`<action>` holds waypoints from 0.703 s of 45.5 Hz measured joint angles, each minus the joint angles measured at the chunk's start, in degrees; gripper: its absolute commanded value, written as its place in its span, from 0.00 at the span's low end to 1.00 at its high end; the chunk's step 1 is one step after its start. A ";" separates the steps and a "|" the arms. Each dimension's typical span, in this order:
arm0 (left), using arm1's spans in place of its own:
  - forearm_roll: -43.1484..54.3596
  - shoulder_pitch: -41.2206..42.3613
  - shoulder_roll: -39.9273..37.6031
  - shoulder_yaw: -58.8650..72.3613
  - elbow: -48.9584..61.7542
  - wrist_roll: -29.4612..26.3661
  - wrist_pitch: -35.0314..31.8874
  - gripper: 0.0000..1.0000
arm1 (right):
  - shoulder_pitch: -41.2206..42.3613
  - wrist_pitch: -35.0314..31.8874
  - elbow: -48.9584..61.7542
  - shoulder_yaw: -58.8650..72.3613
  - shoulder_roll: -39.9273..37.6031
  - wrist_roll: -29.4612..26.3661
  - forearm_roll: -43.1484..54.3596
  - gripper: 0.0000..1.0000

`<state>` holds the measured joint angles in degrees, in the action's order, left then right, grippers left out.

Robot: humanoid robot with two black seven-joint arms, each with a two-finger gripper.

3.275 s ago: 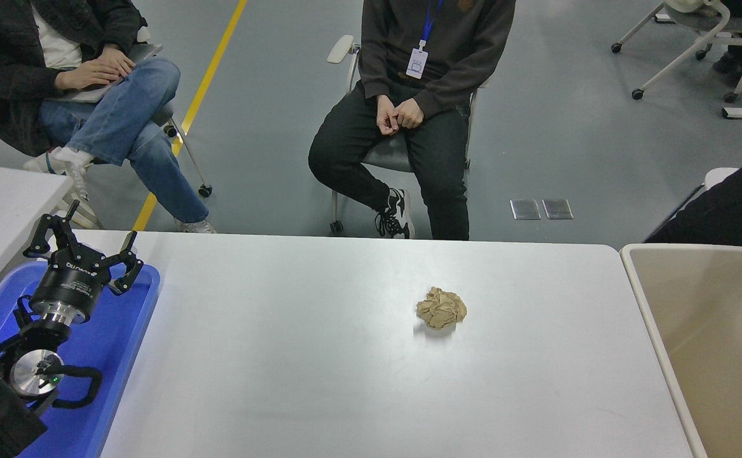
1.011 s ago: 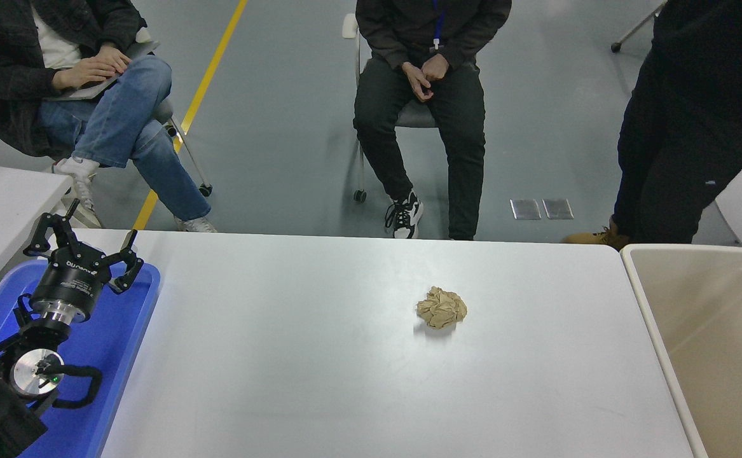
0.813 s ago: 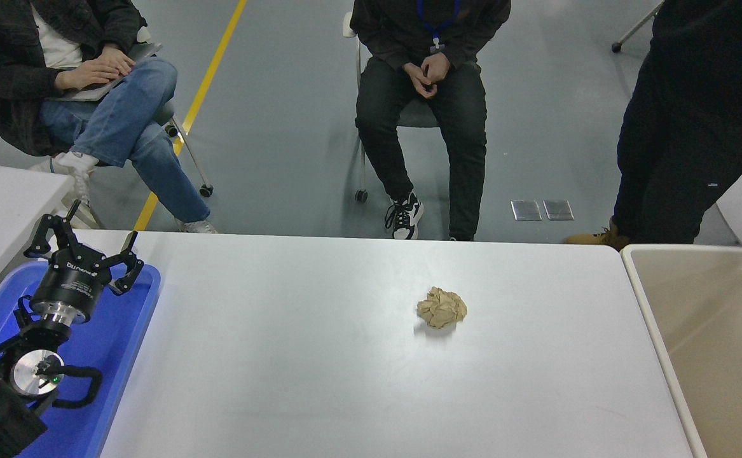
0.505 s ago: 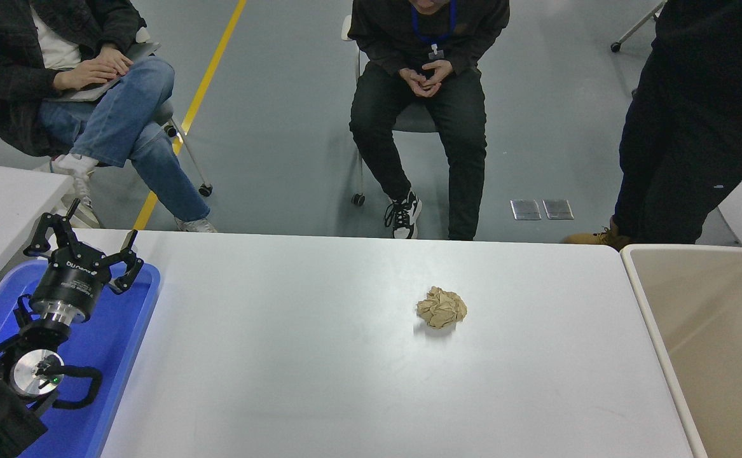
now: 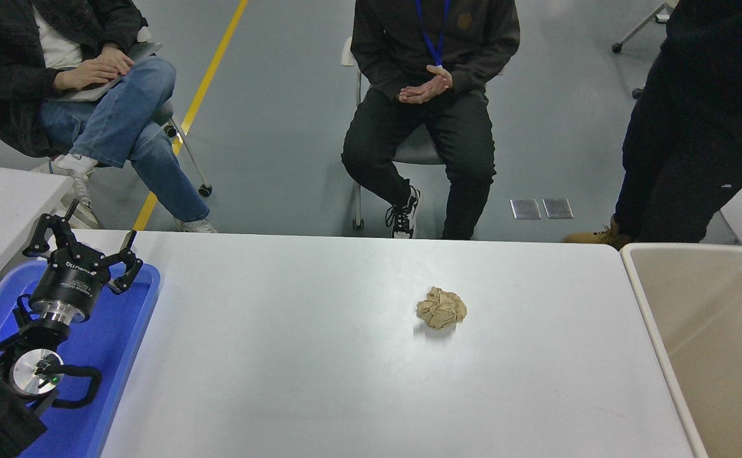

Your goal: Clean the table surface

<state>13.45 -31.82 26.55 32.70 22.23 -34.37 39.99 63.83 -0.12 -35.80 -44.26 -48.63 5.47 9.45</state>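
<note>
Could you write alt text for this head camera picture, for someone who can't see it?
A crumpled ball of brown paper lies alone near the middle of a white table, with a beige bin at its right end. The robot's left gripper hangs open over a blue tray at the left; two people sit and one stands beyond the far edge.

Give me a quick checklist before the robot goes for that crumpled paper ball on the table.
1. Crumpled paper ball lying free on the table surface: ok.
2. Nothing else near the ball: ok.
3. Beige bin at the table's right end open: ok.
4. Left claw parked over the blue tray, open: ok.
5. Right claw in view: not ok, out of frame.
6. People's hands off the table: ok.
</note>
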 measured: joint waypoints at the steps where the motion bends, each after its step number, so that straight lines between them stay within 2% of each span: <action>1: 0.00 0.00 0.00 0.00 0.00 0.00 0.00 1.00 | 0.02 0.03 -0.61 -0.85 0.32 0.17 -0.02 0.98; 14: 0.00 0.00 -0.01 0.00 0.00 0.00 0.00 1.00 | -0.60 0.10 -3.82 -6.80 5.21 2.58 -0.25 0.98; 32: 0.00 0.00 0.00 0.00 0.00 0.00 0.00 1.00 | -6.26 0.05 -4.80 -8.98 13.43 4.85 -0.30 0.98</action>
<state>13.45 -31.82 26.55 32.70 22.24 -34.36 39.99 57.57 -0.07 -40.61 -53.24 -35.20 10.32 9.15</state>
